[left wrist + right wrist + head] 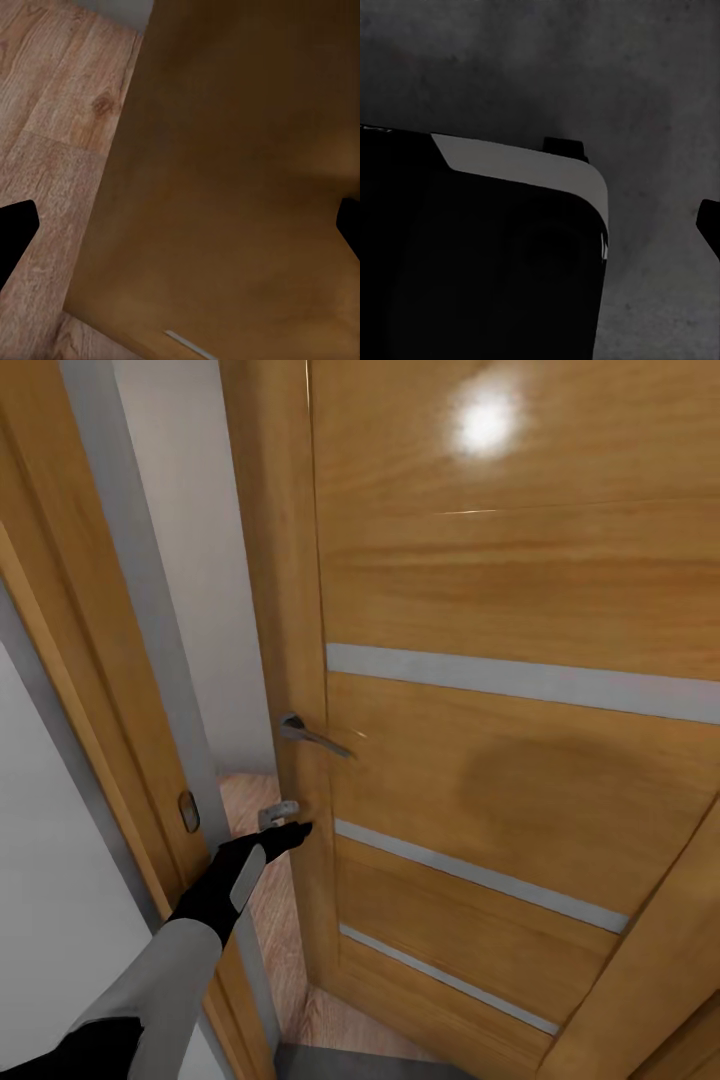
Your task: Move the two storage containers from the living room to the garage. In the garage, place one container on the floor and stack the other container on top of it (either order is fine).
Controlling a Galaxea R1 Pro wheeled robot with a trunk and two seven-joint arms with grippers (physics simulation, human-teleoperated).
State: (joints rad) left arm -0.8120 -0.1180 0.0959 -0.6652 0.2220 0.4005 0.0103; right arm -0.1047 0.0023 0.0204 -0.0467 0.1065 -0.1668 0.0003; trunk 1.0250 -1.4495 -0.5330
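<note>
The two storage containers are out of view. I face a wooden door [520,660] standing partly ajar. My left gripper [290,830] reaches to the door's free edge, just below its metal lever handle [312,735]. In the left wrist view the gripper [180,232] is open, its black fingertips [15,232] spread wide, with the door's face [240,187] close between them. In the right wrist view one black fingertip [709,225] sits far out over the dark grey concrete floor [585,67], and nothing is held.
The door frame [90,660] with its strike plate [188,811] stands at my left. Through the narrow gap I see light wood-plank flooring [250,800] and a white wall [200,560]. My own black base [472,262] shows in the right wrist view.
</note>
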